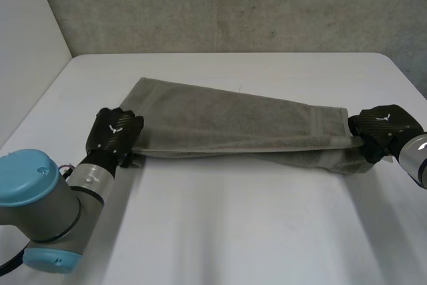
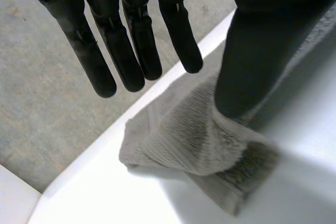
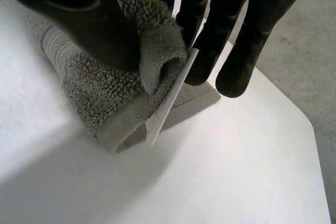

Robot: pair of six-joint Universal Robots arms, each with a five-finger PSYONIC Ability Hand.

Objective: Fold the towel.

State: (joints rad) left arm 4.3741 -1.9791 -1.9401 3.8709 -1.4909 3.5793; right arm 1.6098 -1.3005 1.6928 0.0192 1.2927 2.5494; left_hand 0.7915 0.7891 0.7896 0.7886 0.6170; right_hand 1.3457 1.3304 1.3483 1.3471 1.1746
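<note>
While towel (image 1: 227, 118) stretches between my hands, right hand (image 1: 383, 125) pinches one end, thumb (image 3: 79, 14) to fingers (image 3: 236, 61); left hand (image 1: 115, 135) fingers straight, off cloth, letting go of other end, I judge.

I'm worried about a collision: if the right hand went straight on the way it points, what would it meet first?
Probably the bare table. The right hand, pinching the towel, points over open tabletop toward the table's edge; nothing stands there, and the hand is a little above the surface.

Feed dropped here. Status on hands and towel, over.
Left robot hand open, letting go of end of grey terry towel. Right robot hand pinches opposite end. Nothing in the way.
</note>
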